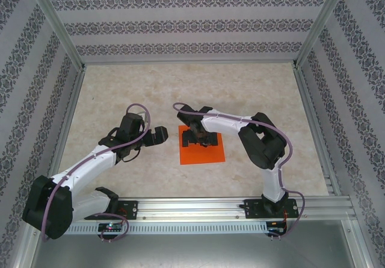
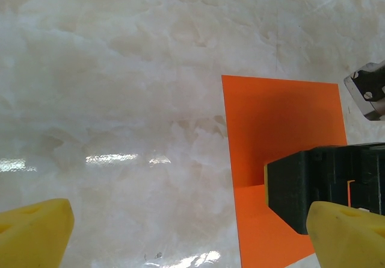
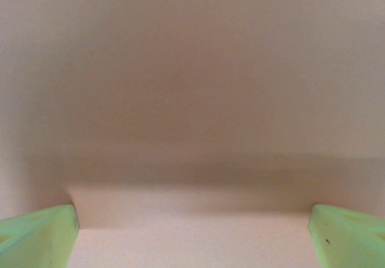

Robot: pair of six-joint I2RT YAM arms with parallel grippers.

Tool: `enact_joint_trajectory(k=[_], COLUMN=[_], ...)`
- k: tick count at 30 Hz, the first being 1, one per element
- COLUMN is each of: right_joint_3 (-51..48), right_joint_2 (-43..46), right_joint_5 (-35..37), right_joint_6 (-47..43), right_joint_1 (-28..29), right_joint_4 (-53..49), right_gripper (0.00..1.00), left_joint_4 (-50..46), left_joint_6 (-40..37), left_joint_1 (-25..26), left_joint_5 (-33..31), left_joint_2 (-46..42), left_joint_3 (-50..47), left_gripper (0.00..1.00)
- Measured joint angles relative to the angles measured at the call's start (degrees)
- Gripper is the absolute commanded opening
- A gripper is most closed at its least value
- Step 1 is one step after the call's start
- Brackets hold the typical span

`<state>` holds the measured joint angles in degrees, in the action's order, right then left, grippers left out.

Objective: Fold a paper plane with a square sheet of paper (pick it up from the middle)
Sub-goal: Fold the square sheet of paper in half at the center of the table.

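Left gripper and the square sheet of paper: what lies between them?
Just bare table separates left gripper from square sheet of paper, seen in top external view.

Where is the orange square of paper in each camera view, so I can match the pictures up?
Top external: the square sheet of paper lies flat mid-picture, with the right gripper over its far part.
Left wrist: the sheet is in the right half of the picture.
Right wrist: a close, blurred pale surface; I cannot tell the sheet there.
Shared landmark: the right gripper, the black block over the sheet's lower right in the left wrist view.
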<state>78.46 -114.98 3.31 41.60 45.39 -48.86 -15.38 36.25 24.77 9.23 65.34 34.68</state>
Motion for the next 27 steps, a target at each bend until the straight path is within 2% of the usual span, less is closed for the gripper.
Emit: enact_joint_trajectory(k=[3,14,23,27], right_joint_3=[0.1,0.1,0.1,0.1], right_joint_2=[-0.1,0.1,1.6,4.9], right_joint_5=[0.0,-0.4,-1.6,-2.2], right_joint_6=[0.0,-1.1,-1.5,-1.4], right_joint_1=[0.0,-0.1,-0.1,-0.1], right_joint_4=[-0.1,0.2,0.2,0.3], right_gripper=[0.97,0.84,0.54,0.45], left_joint_4=[0.0,0.0,0.0,0.0], left_joint_6=[0.0,-0.1,-0.2,-0.2], left_joint_1=[0.0,0.0,0.0,0.0], left_joint_5=[0.2,0.8,0.9,1.0], left_joint_2=[0.0,0.2,1.1,1.2], left_joint_3=[0.0,0.0,0.2,0.4], left_gripper=[1.00,1.00,1.00,1.00])
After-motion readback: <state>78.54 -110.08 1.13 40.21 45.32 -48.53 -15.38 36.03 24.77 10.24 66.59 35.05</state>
